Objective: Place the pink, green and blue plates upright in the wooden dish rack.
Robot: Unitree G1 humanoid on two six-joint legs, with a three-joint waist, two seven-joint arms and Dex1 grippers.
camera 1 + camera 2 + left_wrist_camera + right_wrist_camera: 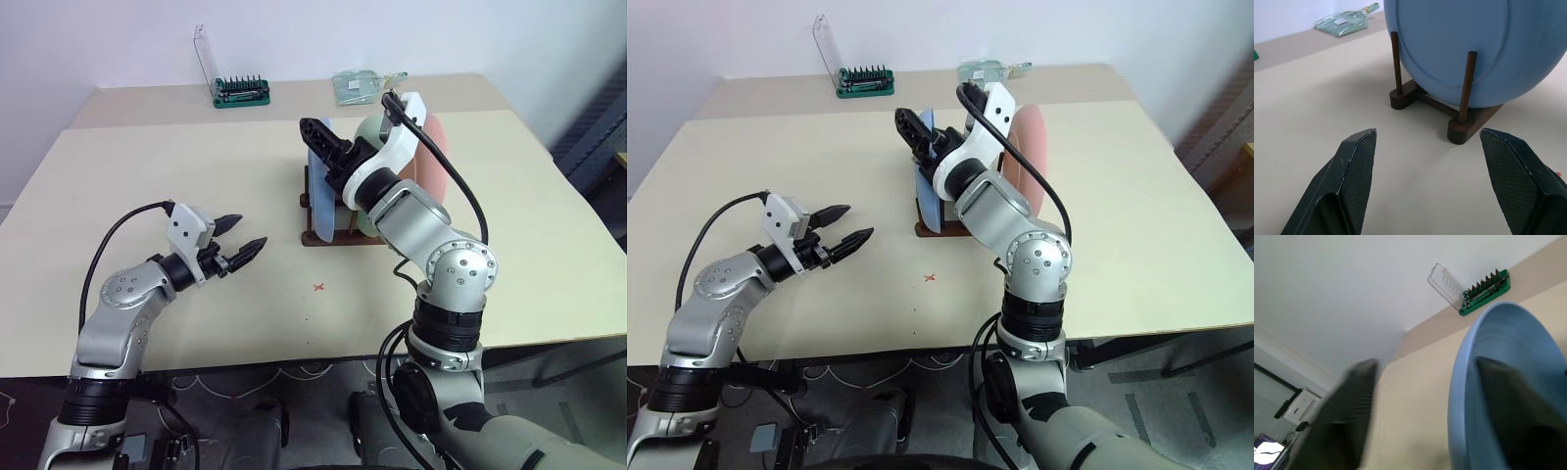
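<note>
The wooden dish rack [328, 238] stands at mid-table with three plates upright in it. The blue plate [315, 191] is in the slot nearest my left arm, the green plate [368, 132] is behind it, and the pink plate [437, 147] is at the far side. My right gripper [315, 132] is at the blue plate's top edge, open, one finger on each side of the rim [1464, 382]. My left gripper [250, 231] hovers open and empty over the table to the left of the rack, pointing at it [1464, 129].
A green-based tool holder [240, 90] with a clear lid stands at the back of the table. A clear packet [358, 86] lies to its right. A small red cross [318, 287] marks the tabletop in front of the rack.
</note>
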